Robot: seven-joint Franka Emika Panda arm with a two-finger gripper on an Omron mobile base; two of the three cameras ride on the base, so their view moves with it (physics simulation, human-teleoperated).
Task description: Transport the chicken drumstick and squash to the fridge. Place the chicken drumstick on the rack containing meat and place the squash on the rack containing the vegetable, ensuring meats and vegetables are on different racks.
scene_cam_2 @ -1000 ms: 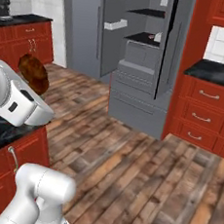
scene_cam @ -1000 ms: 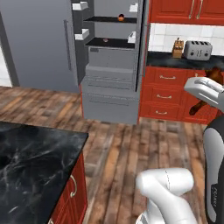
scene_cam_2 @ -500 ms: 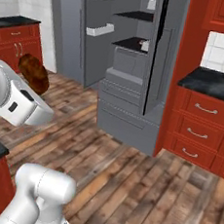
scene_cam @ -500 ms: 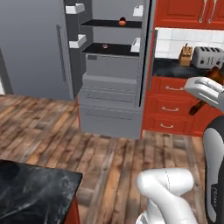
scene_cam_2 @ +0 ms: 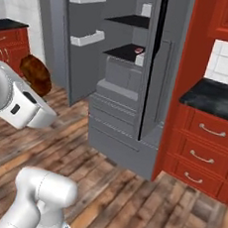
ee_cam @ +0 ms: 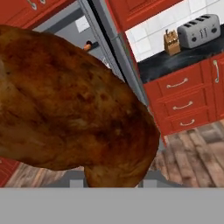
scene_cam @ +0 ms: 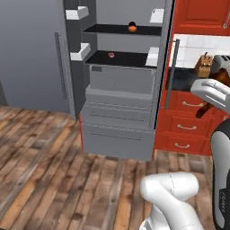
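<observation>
the fridge point(scene_cam: 121, 112) stands open at the far side of the wooden floor point(scene_cam: 49, 179), grey inside, with its door bins point(scene_cam: 76, 13) white on the left door. red cabinets point(scene_cam: 188, 126) with a black counter point(scene_cam: 179, 81) flank it on the right, and a knife block point(scene_cam: 203, 65) and a toaster point(ee_cam: 201, 30) sit on that counter.

inside the fridge, the rack containing the vegetable point(scene_cam: 117, 29) is the upper black shelf, and the squash point(scene_cam: 132, 28) rests on it toward the right, just in front of a dark item i cannot make out. the rack containing meat point(scene_cam: 119, 59) is the lower one, with a small pinkish-red meat piece point(scene_cam: 111, 55) left of its middle.

the chicken drumstick point(ee_cam: 74, 105) is clamped in the gripper point(scene_cam_2: 36, 85), held in the air well short of the fridge, brown and lumpy, close before the hand camera. the fingertips themselves are hidden behind it.
</observation>
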